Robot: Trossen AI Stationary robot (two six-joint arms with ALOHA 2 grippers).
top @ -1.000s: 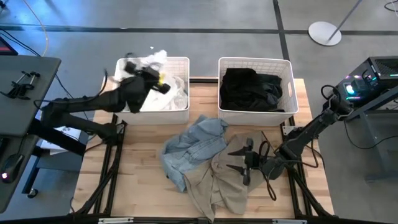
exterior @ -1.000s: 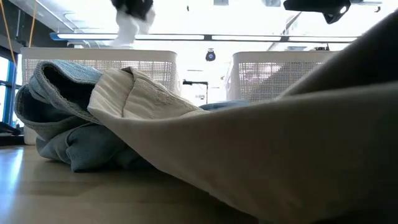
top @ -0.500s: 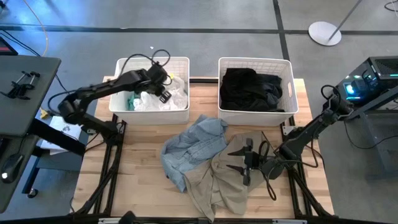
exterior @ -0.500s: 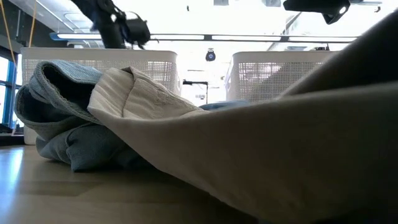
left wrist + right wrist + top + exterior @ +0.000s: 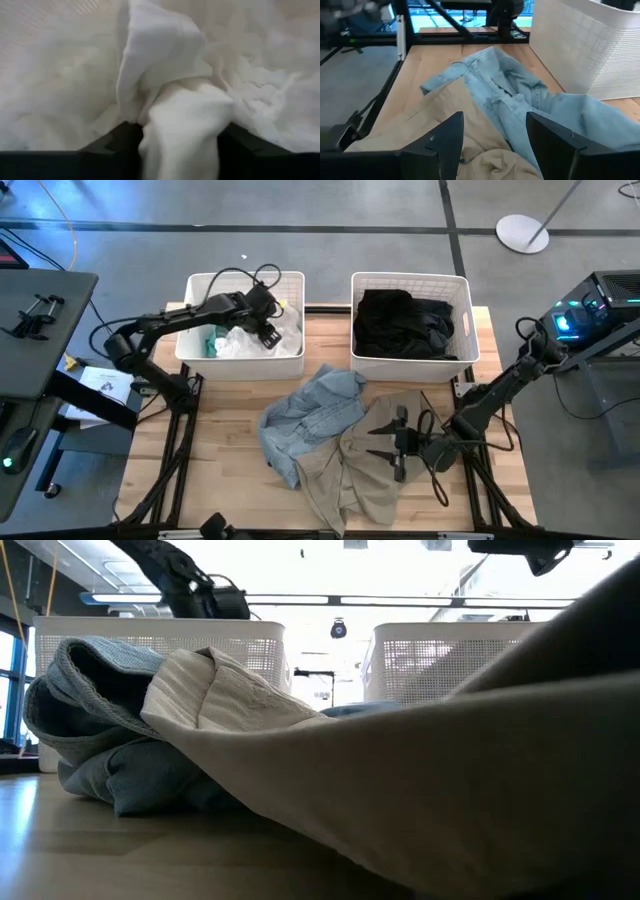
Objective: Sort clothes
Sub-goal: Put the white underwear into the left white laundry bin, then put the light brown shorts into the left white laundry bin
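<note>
— Lower now, is the left tool (image 5: pixel 268 330)?
— Yes, down in the left basket (image 5: pixel 195 350), white garment (image 5: pixel 175 100) between its fingers; grip unclear.
— And right of that basket?
— Denim garment (image 5: pixel 310 415), beige garment (image 5: pixel 345 470) on the bench (image 5: pixel 220 450), black clothes (image 5: pixel 405 320) in the right basket (image 5: pixel 470 350); right tool (image 5: pixel 388 440) spread over the beige.

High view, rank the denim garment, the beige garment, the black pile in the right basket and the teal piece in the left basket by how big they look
1. beige garment and denim garment: about alike, and they overlap, so unsure.
2. black pile, slightly smaller.
3. teal piece: smallest, mostly buried under white fabric.
</note>
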